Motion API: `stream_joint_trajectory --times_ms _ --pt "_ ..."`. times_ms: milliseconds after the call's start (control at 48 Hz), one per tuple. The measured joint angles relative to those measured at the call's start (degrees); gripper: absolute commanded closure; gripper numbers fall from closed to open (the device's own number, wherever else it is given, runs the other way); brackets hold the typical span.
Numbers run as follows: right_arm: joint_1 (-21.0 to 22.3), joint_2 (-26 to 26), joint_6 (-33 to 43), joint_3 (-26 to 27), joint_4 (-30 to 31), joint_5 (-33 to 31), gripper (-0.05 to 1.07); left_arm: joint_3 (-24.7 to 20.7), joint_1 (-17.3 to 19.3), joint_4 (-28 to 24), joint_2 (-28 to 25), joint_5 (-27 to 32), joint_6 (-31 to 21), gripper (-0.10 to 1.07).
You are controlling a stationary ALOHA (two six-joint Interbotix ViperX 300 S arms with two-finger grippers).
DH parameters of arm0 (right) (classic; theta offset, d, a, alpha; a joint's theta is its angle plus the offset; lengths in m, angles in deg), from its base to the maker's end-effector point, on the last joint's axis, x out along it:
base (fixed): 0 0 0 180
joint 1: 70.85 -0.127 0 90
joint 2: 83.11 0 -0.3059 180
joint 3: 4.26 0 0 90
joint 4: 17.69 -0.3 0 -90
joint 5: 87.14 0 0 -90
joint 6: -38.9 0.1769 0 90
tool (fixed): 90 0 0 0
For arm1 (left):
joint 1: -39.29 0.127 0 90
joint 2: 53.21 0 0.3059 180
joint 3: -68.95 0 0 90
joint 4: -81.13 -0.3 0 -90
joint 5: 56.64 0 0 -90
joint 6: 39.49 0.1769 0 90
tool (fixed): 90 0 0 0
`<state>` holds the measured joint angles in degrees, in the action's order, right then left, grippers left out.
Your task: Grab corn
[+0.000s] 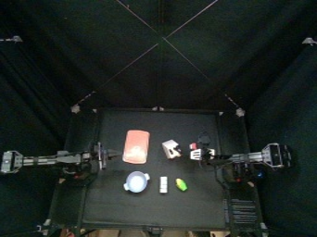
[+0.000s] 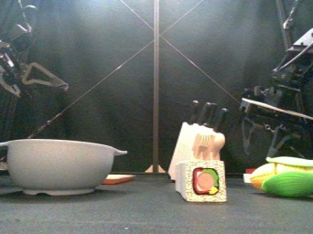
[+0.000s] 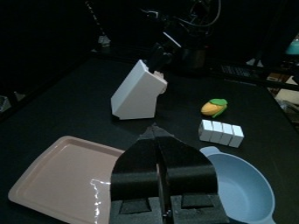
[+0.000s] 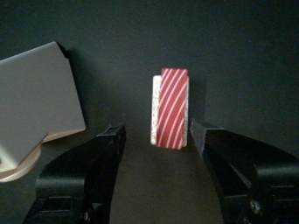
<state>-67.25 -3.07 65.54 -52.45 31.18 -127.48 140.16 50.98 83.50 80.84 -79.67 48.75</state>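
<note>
On the black counter (image 1: pixel 111 190), L to R: left tool (image 3: pixel 163 175) w/ jaws together, 1 orange-red flat pad (image 1: pixel 136 147), 1 round blue-white dish (image 1: pixel 136 183), 1 narrow white stick (image 1: pixel 162 185), 1 white knife block (image 1: pixel 171 148), 1 small yellow-green corn piece (image 1: pixel 181 184) just right of the stick, right tool (image 4: pixel 160 144) w/ jaws wide apart, holding nothing.
</note>
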Motion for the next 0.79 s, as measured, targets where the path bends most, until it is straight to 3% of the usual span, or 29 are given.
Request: stream_joint_trajectory --times_ms 292,479,646,792 --pt "-8.7 -6.94 -2.9 5.98 -6.06 -11.34 0.09 0.0 -0.26 -0.09 0.0 0.0 -0.09 0.51" --pt "-14.15 -10.63 -8.0 10.63 -13.36 -18.11 0.09 0.0 -0.26 -0.09 0.0 0.0 -0.09 0.43" --pt "-19.69 -10.9 -15.56 12.83 -15.03 -15.56 0.09 0.0 -0.26 -0.18 0.0 0.0 0.0 0.43" --pt "-23.64 -9.76 -22.85 10.02 -15.03 -7.12 0.09 0.0 -0.26 -0.18 -0.09 0.0 -0.09 0.43"
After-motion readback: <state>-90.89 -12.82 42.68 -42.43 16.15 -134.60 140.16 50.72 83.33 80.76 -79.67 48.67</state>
